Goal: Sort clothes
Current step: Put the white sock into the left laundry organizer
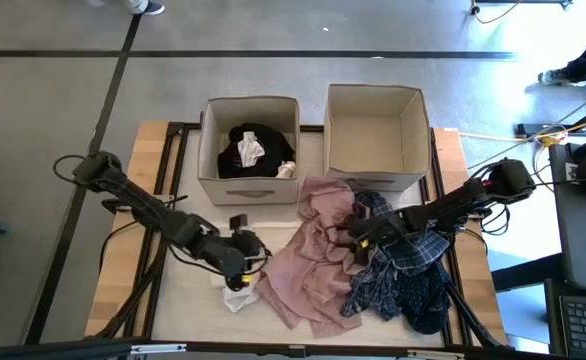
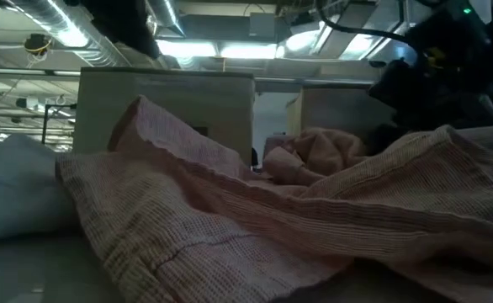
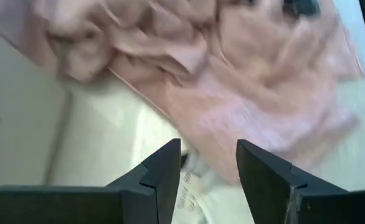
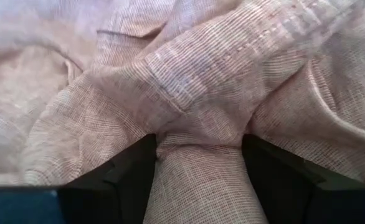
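A pale pink garment [image 1: 313, 260] lies spread and crumpled at the table's middle; it fills the low view [image 2: 230, 227]. My right gripper [image 1: 356, 232] is at its right edge, part open around a fold of it [image 4: 198, 140]. A blue plaid garment [image 1: 418, 250] and a dark navy patterned one [image 1: 418, 300] lie heaped under my right arm. A small white sock with black stripes [image 1: 238, 297] lies flat on the table left of the pink garment. My left gripper [image 1: 245, 268] is open just above it [image 3: 207, 149], and the sock [image 3: 192, 183] shows between the fingers. My right gripper has a raised fold of the pink garment [image 4: 198, 124] between its two fingers, near the garment's right edge. The fingers come slanting down from the table's right side. The cloth bunches up between the fingers, and the rest of the garment lies on the table.
Two beige fabric boxes stand at the far side. The left one [image 1: 213, 185] holds a black garment [image 1: 268, 140] and white socks [image 1: 250, 152]. The right one [image 1: 330, 130] shows only its bare bottom. Bare tabletop shows at the near left.
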You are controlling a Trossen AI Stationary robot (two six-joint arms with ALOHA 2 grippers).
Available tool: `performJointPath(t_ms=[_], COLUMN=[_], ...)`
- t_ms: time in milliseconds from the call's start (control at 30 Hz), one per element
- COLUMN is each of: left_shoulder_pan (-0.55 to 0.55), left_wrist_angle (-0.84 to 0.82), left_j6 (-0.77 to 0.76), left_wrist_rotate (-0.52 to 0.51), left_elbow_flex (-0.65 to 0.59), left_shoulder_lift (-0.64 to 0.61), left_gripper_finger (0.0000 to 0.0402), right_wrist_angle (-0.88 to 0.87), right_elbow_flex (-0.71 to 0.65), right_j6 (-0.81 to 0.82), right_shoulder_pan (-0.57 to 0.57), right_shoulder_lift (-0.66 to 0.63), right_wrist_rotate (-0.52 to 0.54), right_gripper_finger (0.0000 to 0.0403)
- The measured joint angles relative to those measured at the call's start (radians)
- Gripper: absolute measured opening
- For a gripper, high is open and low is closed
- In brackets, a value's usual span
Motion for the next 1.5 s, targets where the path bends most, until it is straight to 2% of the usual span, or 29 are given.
performJointPath(t_ms=[133,300,467,533,700,1200,1333,1500], left_shoulder_pan=[0.005,0.005,-0.009,-0.011,-0.003,-0.002,-0.002,-0.002], left_wrist_angle=[-0.039,-0.098,-0.223,-0.219,-0.165,0.052,0.05,0.052], left_j6=[-0.126,-0.309,-0.44,-0.472,-0.54,-0.543,-0.511,-0.443], left_wrist_rotate=[0.132,0.23,0.246,0.252,0.283,0.326,0.334,0.363], left_elbow_flex=[0.011,0.011,0.008,-0.009,-0.071,-0.209,-0.218,-0.218], left_shoulder_lift=[0.034,0.035,0.051,0.058,0.058,0.058,0.058,0.058], left_gripper_finger=[0.0145,0.0145,0.0145,0.0145,0.0145,0.0143,0.0112,0.003], right_wrist_angle=[0.108,0.148,0.175,0.184,0.187,0.188,0.188,0.189], right_elbow_flex=[-0.047,-0.05,-0.05,-0.05,-0.05,-0.05,-0.05,-0.049], right_j6=[0.027,0.009,-0.015,-0.018,-0.021,-0.026,-0.027,-0.027], right_shoulder_pan=[0.0,0.001,0.001,0.001,0.001,0.001,0.001,0.001], right_shoulder_lift=[0.0,0.002,0.003,0.003,0.003,0.003,0.003,0.003], right_wrist_rotate=[0.006,0.024,0.036,0.036,0.035,0.035,0.038,0.041], right_gripper_finger=[0.0243,0.0243,0.0243,0.0243,0.0243,0.0243,0.0243,0.0243])
